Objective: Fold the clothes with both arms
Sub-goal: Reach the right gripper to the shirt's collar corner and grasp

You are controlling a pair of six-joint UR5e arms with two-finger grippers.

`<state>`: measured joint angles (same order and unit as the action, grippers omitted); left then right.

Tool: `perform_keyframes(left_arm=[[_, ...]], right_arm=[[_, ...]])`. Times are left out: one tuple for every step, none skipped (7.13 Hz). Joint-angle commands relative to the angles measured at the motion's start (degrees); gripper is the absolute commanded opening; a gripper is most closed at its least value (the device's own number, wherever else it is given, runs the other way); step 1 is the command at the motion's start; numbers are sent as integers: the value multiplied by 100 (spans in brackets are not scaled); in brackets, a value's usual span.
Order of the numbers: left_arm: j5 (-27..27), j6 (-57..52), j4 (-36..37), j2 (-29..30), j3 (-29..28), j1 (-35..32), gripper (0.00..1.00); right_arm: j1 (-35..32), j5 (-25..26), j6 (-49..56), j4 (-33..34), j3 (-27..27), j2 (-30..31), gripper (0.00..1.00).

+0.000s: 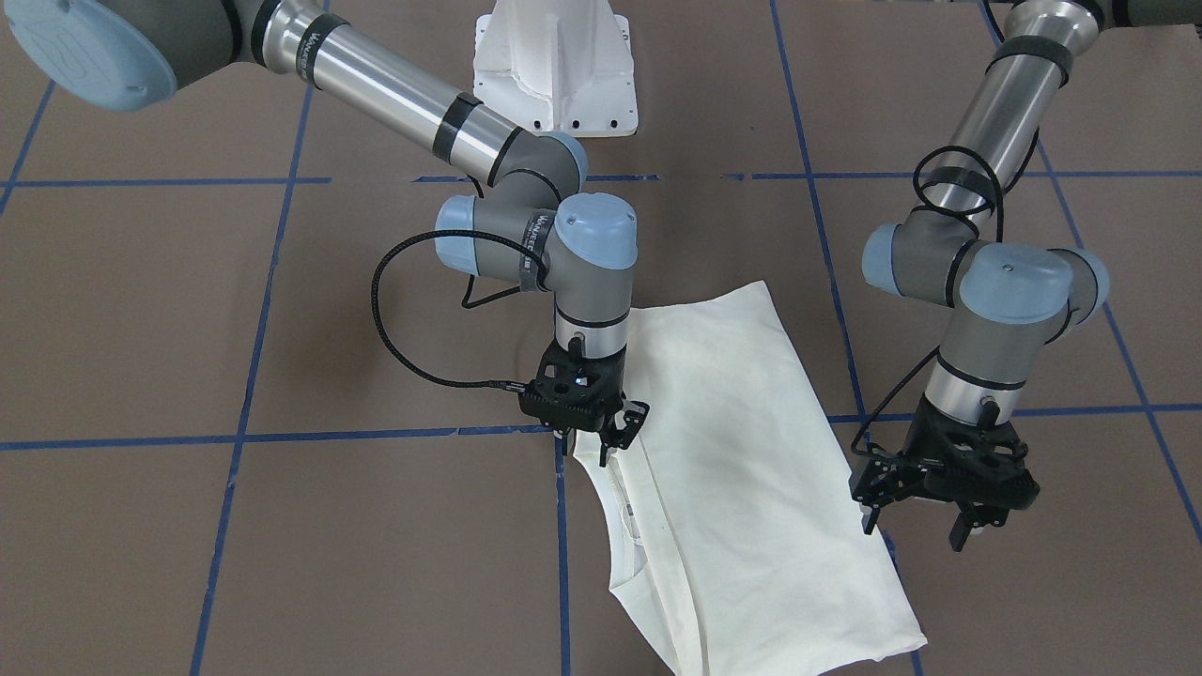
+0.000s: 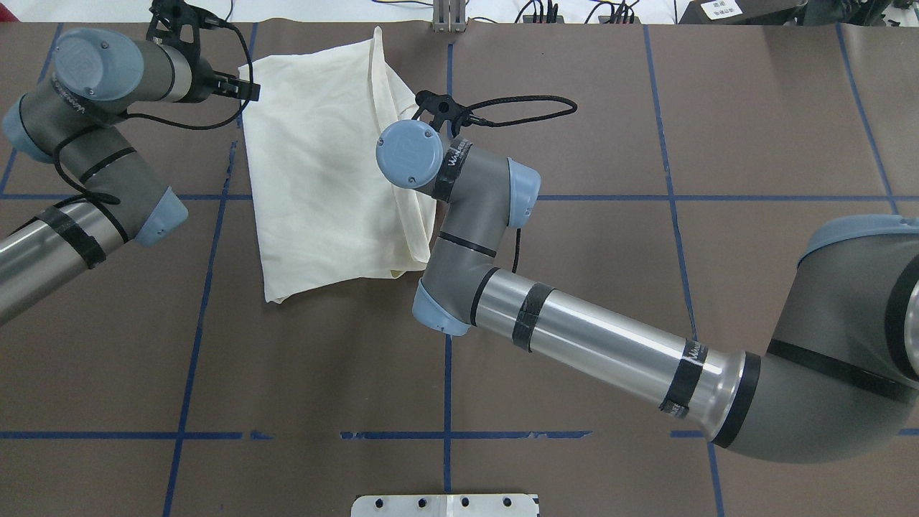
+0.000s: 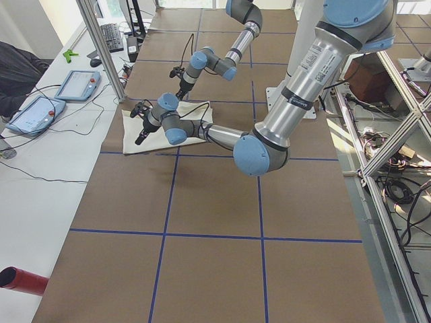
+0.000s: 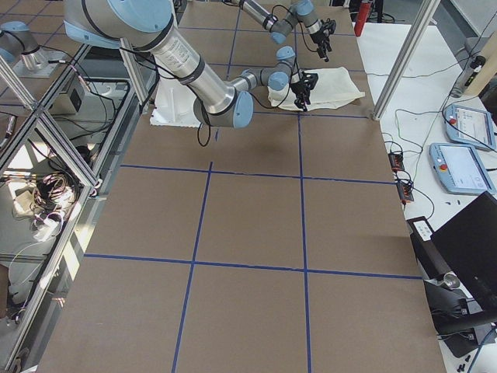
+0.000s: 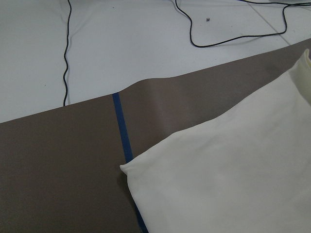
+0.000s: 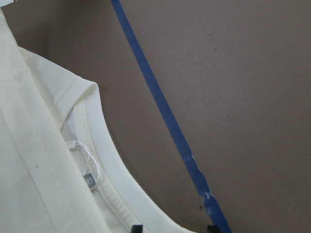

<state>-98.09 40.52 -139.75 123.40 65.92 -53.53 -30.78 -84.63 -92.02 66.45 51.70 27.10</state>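
The clothes are one cream shirt (image 1: 742, 451), folded into a long panel with its plain side up, lying flat on the brown table (image 2: 323, 158). My right gripper (image 1: 622, 434) stands open at the neckline edge. In the right wrist view the collar (image 6: 104, 160) and its small tag (image 6: 90, 180) lie just ahead of the fingertips (image 6: 137, 227), which hold nothing. My left gripper (image 1: 916, 528) hangs open above the bare table beside the shirt's opposite long edge. The left wrist view shows a shirt corner (image 5: 233, 165) on a blue tape line, with no fingers in frame.
Blue tape lines (image 1: 244, 437) grid the brown table. The white pedestal base (image 1: 554, 66) stands at the robot's side. Beyond the table's far edge is a white bench with black cables (image 5: 146, 43), and two teach pendants (image 3: 77, 84) lie there.
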Motion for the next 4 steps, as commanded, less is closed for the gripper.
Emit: perform_keyframes(left_arm=[[0, 0, 0, 0, 0, 9, 100], [0, 0, 0, 0, 0, 9, 100], [0, 0, 0, 0, 0, 18, 100], [0, 0, 0, 0, 0, 18, 100]], right_arm=[[46, 43, 0, 0, -19, -3, 45], [72, 52, 9, 0, -19, 6, 40], [81, 52, 9, 8, -19, 6, 40], [81, 52, 35, 17, -19, 6, 25]])
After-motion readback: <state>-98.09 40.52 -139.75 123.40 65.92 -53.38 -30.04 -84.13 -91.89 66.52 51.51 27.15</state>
